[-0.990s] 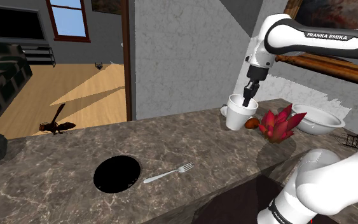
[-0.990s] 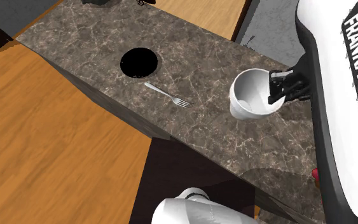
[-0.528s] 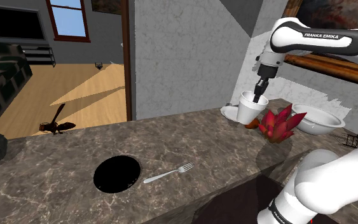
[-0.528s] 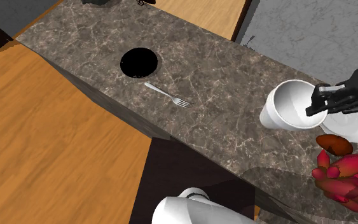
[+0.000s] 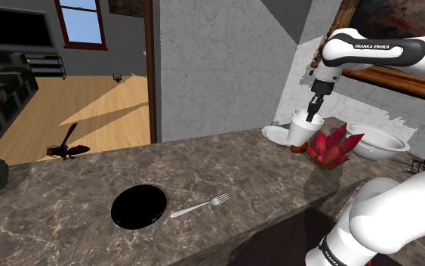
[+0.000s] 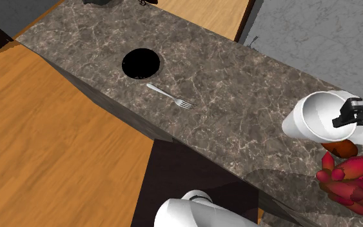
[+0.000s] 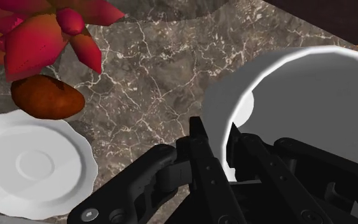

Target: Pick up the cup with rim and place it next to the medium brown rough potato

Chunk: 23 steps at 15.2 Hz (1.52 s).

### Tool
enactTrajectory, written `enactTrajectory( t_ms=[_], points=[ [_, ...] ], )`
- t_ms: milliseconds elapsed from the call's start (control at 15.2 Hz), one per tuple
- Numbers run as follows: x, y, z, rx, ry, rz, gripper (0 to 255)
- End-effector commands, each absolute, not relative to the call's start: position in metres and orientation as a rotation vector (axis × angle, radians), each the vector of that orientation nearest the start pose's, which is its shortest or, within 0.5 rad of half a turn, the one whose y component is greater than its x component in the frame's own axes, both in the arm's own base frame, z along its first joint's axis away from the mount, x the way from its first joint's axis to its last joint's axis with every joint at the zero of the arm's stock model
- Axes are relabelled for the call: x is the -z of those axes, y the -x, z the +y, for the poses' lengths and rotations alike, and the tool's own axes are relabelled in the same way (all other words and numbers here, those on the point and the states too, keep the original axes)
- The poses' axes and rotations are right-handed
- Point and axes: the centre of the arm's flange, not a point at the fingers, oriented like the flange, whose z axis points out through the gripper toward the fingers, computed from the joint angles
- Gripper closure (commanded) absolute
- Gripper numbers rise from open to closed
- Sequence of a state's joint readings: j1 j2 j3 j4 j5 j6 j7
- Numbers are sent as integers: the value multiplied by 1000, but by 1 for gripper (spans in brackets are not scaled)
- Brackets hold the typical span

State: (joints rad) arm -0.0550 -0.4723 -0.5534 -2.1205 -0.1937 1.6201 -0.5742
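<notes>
Cup shifted further toward shoulder view's right since earlier frame, gripper with it. White cup now beside brown potato, at edge of white saucer; contact with counter not clear. Gripper pinching cup wall at rim, one finger inside, one outside. Wrist view: potato touching saucer rim, red spiky plant just beyond. White bowl past plant. Fork and round black disc well apart.
</notes>
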Motion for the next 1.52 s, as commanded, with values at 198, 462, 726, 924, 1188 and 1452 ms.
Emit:
enactTrajectory(
  t_ms=[198,462,726,924,1188,1452],
  points=[
    [-535,-316,-288,-72,3053,-70,255],
    [-514,-316,-288,-72,3053,-70,255],
    [-492,-316,-288,-72,3053,-70,255],
    [-477,-316,-288,-72,3053,-70,255],
    [-455,-316,-288,-72,3053,-70,255],
    [-434,-316,-288,-72,3053,-70,255]
  ],
)
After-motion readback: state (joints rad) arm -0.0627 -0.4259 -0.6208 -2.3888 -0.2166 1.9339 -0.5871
